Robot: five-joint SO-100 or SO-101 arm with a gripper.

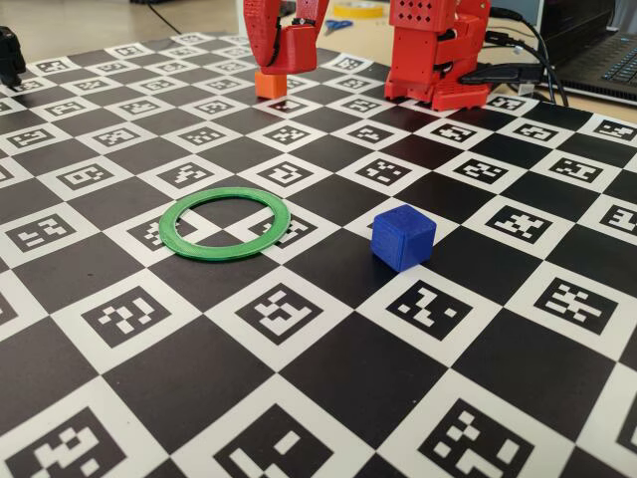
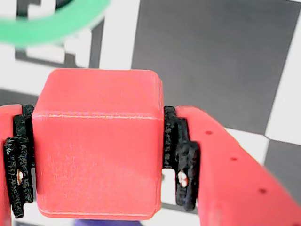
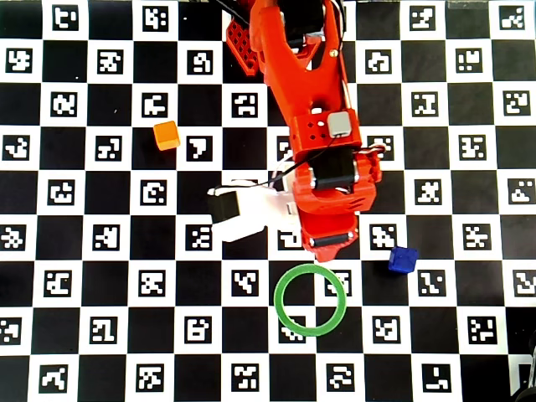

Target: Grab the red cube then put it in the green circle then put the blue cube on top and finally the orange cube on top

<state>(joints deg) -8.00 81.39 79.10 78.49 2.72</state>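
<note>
Risk is a wrong release: the tool [image 2: 94, 160] clenches the red cube [image 2: 96, 146] above the bench, just short of the green ring [image 3: 310, 300], so it may land on the rim.

Low fixed view facing the arm's base [image 1: 438, 50], overhead straight down, wrist close-up; all 3 sharing the green circle [image 3: 310, 300].
</note>
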